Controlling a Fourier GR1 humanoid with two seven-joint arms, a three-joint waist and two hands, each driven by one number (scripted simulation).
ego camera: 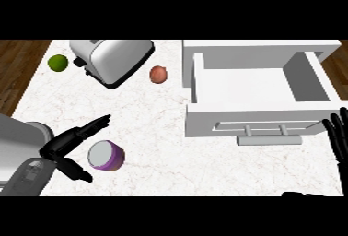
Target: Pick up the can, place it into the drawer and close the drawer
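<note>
A purple can [106,156] with a pale lid lies tilted on the white marble counter [156,115] at the lower left. My left hand [65,146] sits just left of it, fingers stretched toward the upper right and thumb pointing down beside the can, open and not closed round it. The white drawer [258,90] stands pulled open at the upper right, its inside bare, with a grey handle [268,131] on its front. My right hand [338,136] rests open at the right edge, fingers up, beside the drawer's front.
A silver toaster [112,57] stands at the back left. A green lime [58,62] lies left of it, and a reddish-brown round fruit [158,74] lies between the toaster and the drawer. Dark wood floor shows beyond the counter's left edge.
</note>
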